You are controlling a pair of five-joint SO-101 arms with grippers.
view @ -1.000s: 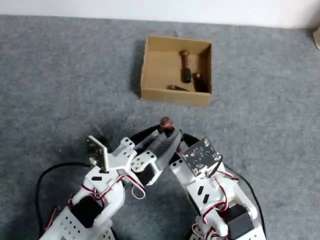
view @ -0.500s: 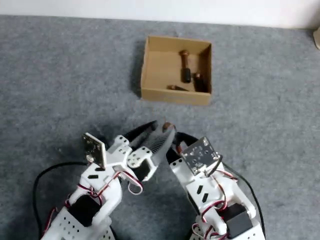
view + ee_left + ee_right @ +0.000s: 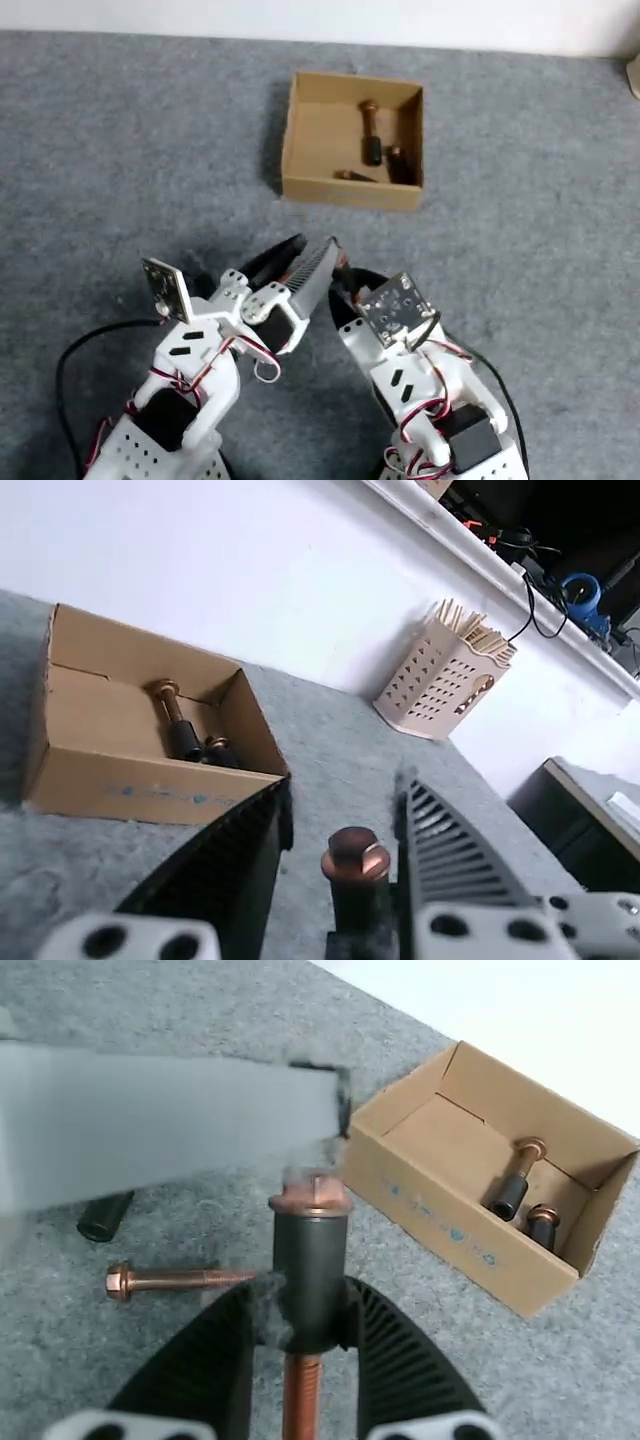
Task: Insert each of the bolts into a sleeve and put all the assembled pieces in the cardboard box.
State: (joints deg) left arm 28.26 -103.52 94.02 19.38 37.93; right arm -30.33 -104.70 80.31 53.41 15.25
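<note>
The right gripper [image 3: 300,1305] is seen pinched onto a black cylindrical sleeve [image 3: 312,1270], which is held upright with a copper-coloured flanged bolt [image 3: 312,1195] seated through it — the head shows above the sleeve and the shank below. The left gripper [image 3: 345,790] is partly open, and the bolt's head is framed between its two ribbed jaws; contact with either cannot be judged. Both grippers are placed close together above the grey felt-like table cover [image 3: 120,150], short of the open brown cardboard box [image 3: 350,192]. Inside the box, assembled bolt-and-sleeve pieces [image 3: 510,1185] are lying near one wall. On the cover, a loose copper bolt [image 3: 170,1280] and a spare black sleeve [image 3: 105,1217] are lying apart — not joined.
</note>
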